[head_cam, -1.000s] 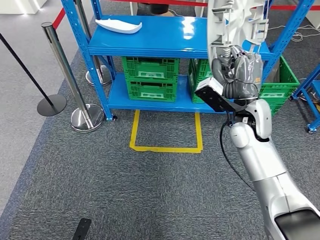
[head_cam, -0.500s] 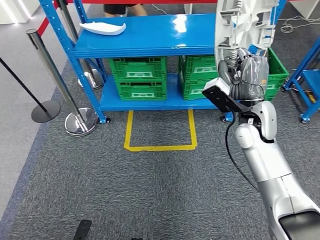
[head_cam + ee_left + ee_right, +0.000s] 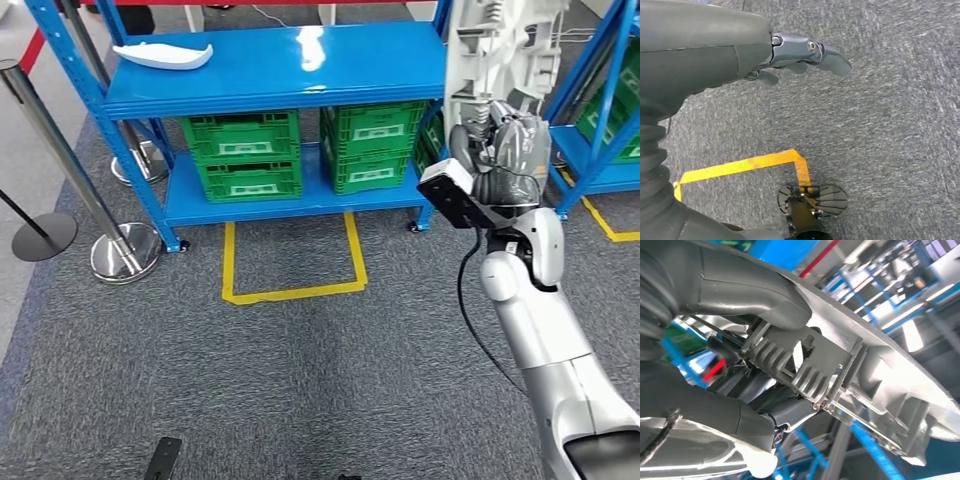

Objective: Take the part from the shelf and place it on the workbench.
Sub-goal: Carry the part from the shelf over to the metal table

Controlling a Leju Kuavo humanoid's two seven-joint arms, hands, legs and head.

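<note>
My right hand is raised at the right of the head view and grips a large white moulded plastic part that stands upright above it, its top cut off by the picture edge. The right wrist view shows the part's ribbed underside clamped between the grey thumb and the darker fingers. A second white part lies on the top board of the blue shelf. My left hand hangs over grey carpet, fingers apart, holding nothing.
Green crates fill the shelf's lower level. A yellow taped square marks the carpet before it. Chrome barrier posts stand at the left. Another blue rack with a green crate stands at the right.
The whole scene has slid left in the picture, so the camera has turned right. The right hand keeps its hold on the white part, still raised.
</note>
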